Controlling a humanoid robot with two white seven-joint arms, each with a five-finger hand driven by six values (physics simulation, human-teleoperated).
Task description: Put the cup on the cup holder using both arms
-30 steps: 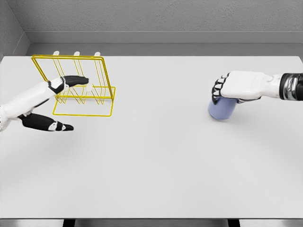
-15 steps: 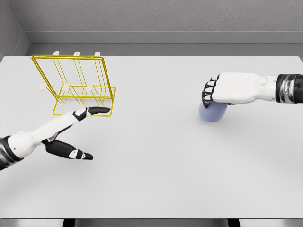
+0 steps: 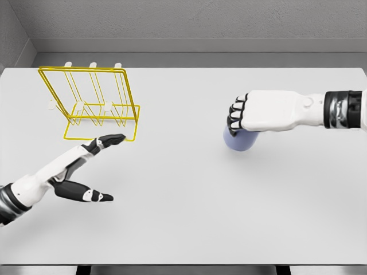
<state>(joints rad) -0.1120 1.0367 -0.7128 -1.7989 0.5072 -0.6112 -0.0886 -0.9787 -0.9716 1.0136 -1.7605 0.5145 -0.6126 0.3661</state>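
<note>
A pale blue cup [image 3: 239,140] hangs just above the white table, right of the middle, mostly covered from above by my right hand [image 3: 243,117], whose fingers are curled around it. The yellow wire cup holder [image 3: 92,103] with white-tipped pegs stands at the back left of the table. My left hand [image 3: 94,166] lies low in front of the holder, fingers spread and holding nothing, its index fingertip close to the holder's front base wire.
The white table [image 3: 183,195] ends at a front edge near the bottom of the picture. A grey wall runs behind it.
My right hand has carried the cup leftward toward the middle. My left hand has pulled back from the holder, down and toward the front of the table.
</note>
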